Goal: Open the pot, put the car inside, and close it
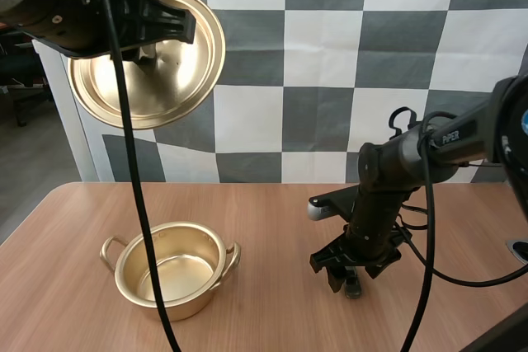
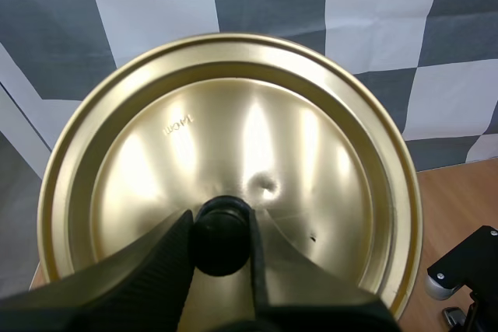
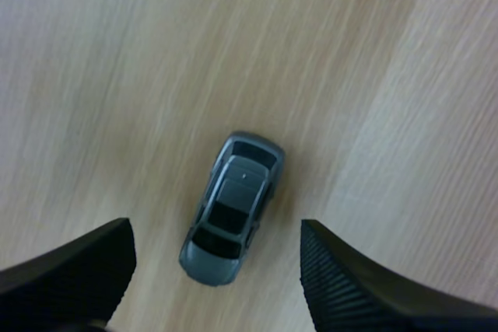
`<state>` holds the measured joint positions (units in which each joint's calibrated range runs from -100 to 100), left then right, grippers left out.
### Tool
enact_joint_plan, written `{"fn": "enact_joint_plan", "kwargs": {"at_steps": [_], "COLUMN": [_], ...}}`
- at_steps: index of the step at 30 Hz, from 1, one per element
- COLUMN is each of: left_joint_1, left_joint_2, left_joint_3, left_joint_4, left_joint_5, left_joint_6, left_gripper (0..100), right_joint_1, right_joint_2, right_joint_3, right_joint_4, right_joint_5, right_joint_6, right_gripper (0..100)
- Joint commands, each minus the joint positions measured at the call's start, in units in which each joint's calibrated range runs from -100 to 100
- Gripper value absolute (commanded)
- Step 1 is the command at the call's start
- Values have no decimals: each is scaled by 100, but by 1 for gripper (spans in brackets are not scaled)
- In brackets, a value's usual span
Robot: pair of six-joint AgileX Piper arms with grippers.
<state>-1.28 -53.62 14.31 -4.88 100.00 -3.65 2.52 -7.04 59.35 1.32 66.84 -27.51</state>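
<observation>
A small grey toy car (image 3: 232, 209) lies on its wheels on the bare wood of the table (image 1: 272, 220), at the near right of the scene. The right gripper (image 3: 214, 229) hangs directly over it, pointing down. Its two black fingers (image 3: 70, 270) stand wide apart, one on each side of the car. Neither touches the car, and table wood shows in the gaps between car and fingers. The car sits at a slant between them and is nearer to one finger than the other. This gripper has hold of nothing.

To the left of the car, well apart from it, a gold-coloured pot (image 1: 186, 302) stands upright on the near left part of the table. It is uncovered, and its shiny inside holds nothing. It has two small loop handles, one on its left side and one on its right.

The pot's lid (image 2: 257, 138) is high above the table at the far left, well clear of the pot. It is tipped almost onto its edge, with its top face toward the near side. The left gripper (image 2: 220, 223) carries it there, its fingertips pinched on the round black knob (image 2: 222, 248) in the middle of the lid.
</observation>
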Motion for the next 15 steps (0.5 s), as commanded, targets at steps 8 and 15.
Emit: {"fn": "enact_joint_plan", "kwargs": {"at_steps": [8,15], "left_joint_1": [0,0], "left_joint_2": [1,1], "left_joint_3": [0,0], "left_joint_4": [0,0], "left_joint_5": [0,0], "left_joint_6": [40,40], "left_gripper": [0,0], "right_joint_1": [-1,-1], "right_joint_2": [342,342], "right_joint_3": [-3,-3], "right_joint_4": [-132,-242], "right_joint_5": [-107,-394], "right_joint_6": [-4,212], "right_gripper": [100,31]}}
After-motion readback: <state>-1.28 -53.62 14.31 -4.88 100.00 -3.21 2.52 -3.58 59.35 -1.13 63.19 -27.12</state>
